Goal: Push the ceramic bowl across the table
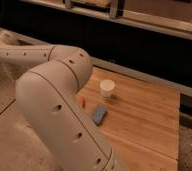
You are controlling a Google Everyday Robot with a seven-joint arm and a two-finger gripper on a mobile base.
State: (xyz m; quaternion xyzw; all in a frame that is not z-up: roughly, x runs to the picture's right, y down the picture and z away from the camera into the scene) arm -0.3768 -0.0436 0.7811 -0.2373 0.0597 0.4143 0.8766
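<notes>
A small white ceramic bowl [107,88] stands upright on the wooden table [144,120], near its far left part. My big white arm [54,95] fills the left and middle of the camera view, bends at the elbow and runs off to the left edge. The gripper is past that left edge and out of view, well away from the bowl. Nothing touches the bowl.
A blue flat object [99,114] lies on the table just in front of the bowl. A small orange-red thing [82,102] lies next to my arm. A dark wall with a metal ledge [154,22] runs behind the table. The floor [9,135] is at the left.
</notes>
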